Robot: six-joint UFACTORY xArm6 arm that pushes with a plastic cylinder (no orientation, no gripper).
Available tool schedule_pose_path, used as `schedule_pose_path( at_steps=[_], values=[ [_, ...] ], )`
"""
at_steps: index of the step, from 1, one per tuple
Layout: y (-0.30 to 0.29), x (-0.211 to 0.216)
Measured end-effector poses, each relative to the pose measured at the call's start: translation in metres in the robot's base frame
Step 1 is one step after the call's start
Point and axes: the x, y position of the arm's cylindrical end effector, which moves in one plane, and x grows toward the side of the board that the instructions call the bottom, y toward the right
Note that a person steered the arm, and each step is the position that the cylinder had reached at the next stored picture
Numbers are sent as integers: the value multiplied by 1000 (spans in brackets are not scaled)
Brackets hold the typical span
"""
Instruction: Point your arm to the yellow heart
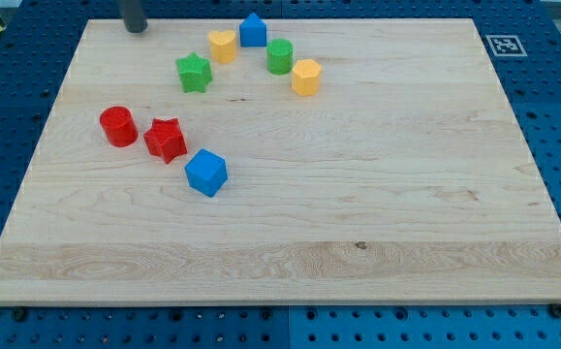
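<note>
The yellow heart (222, 45) lies near the board's top edge, left of the blue pentagon-like block (253, 30). My tip (136, 29) rests at the board's top edge, well to the view's left of the yellow heart and apart from it. A green star (194, 73) lies below and between the tip and the heart.
A green cylinder (280, 56) and a yellow hexagon (306, 77) lie right of the heart. A red cylinder (118, 127), a red star (166, 139) and a blue cube (205, 173) sit at the view's left. The blue table (377, 194) carries a marker tag (504, 45).
</note>
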Motion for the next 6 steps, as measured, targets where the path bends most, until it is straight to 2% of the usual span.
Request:
schedule_pose_path(
  at_steps=[3,6],
  values=[
    [20,-15],
    [75,-13]
  ],
)
